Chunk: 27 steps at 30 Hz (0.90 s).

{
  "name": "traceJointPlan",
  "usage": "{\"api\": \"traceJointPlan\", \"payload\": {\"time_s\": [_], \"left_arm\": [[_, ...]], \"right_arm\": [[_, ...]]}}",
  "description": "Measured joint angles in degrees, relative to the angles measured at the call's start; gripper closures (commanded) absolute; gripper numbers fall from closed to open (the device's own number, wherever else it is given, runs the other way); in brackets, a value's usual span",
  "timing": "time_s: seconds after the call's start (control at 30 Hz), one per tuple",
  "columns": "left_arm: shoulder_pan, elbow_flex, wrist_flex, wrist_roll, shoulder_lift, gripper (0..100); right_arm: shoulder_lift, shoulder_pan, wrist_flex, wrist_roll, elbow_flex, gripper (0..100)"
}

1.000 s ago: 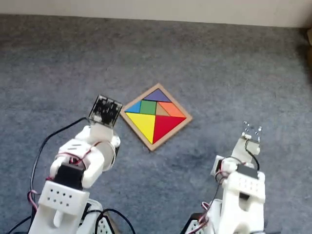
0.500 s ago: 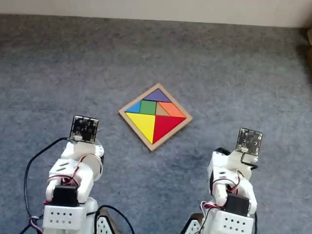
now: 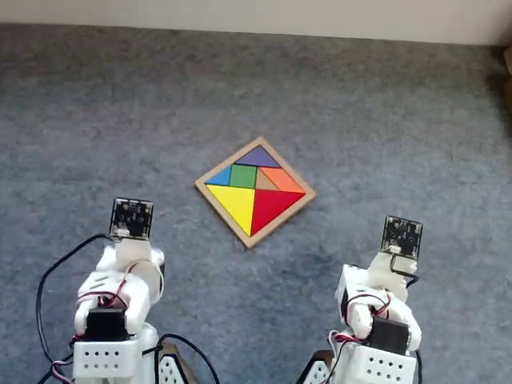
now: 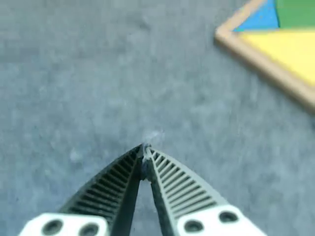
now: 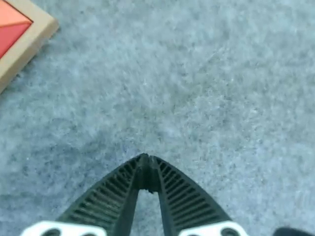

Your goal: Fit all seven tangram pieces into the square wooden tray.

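The square wooden tray (image 3: 302,200) lies corner-on in the middle of the grey carpet, filled edge to edge with coloured tangram pieces: yellow (image 3: 234,204), red (image 3: 273,206), orange, green, blue, purple and tan. My left gripper (image 4: 145,150) is shut with nothing in it and hovers over bare carpet, with a tray corner (image 4: 268,69) showing blue, green and yellow beyond it. My right gripper (image 5: 146,160) is shut and empty too, with another tray corner (image 5: 29,37) off to one side. Both arms (image 3: 128,240) (image 3: 396,256) sit folded back near the front edge.
Grey carpet (image 3: 360,104) surrounds the tray on all sides. A pale wall strip (image 3: 256,16) runs along the far edge. Cables (image 3: 60,260) loop beside the left arm's base.
Both arms have drawn back from the tray toward their bases and folded up. The tray and its pieces have not moved.
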Motion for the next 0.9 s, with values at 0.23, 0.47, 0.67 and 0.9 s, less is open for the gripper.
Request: {"api": "traceJointPlan", "payload": {"time_s": [0.23, 0.47, 0.67, 0.9], "left_arm": [[0.0, 0.0, 13.27, 0.0, 0.0, 99], [0.0, 0.0, 13.63, 0.0, 0.0, 99], [0.0, 0.0, 13.63, 0.0, 0.0, 99], [0.0, 0.0, 13.63, 0.0, 0.0, 99]], "right_arm": [[0.0, 0.0, 0.09, 0.0, 0.0, 99.4], [0.0, 0.0, 0.09, 0.0, 0.0, 99.4], [0.0, 0.0, 0.09, 0.0, 0.0, 99.4], [0.0, 0.0, 0.09, 0.0, 0.0, 99.4]]}}
